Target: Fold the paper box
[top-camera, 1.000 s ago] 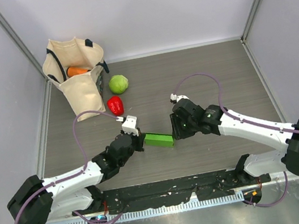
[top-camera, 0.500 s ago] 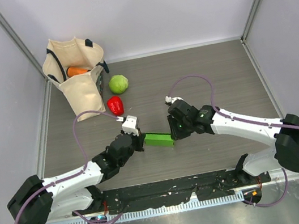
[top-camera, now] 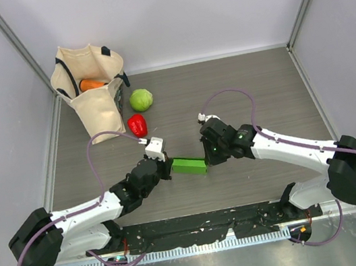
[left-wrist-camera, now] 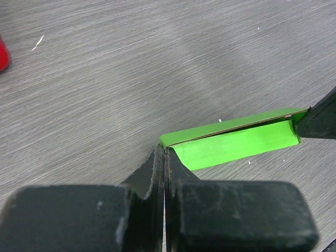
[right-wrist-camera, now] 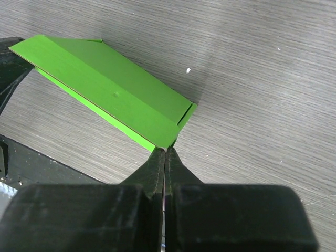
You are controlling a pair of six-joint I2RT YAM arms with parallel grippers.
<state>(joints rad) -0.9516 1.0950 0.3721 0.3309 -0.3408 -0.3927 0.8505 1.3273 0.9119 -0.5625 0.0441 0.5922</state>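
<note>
Both arms look built alike: the left arm [top-camera: 83,220] and the right arm [top-camera: 297,150] wear smooth white plastic shells between bulky, rounded matte-black joint housings [top-camera: 36,245]. A thin mauve cable [top-camera: 93,154] loops off the left one, and a second mauve cable [top-camera: 239,92] arcs off the right. A small white boxy camera module [top-camera: 154,148] sits at the left wrist, and tiny green lights [top-camera: 218,145] glow on the right wrist's black casing. The left gripper [left-wrist-camera: 164,149] and the right gripper [right-wrist-camera: 165,151] are plain black, each a blocky body with two wedge-shaped fingers [right-wrist-camera: 152,170] tapering to thin tips
</note>
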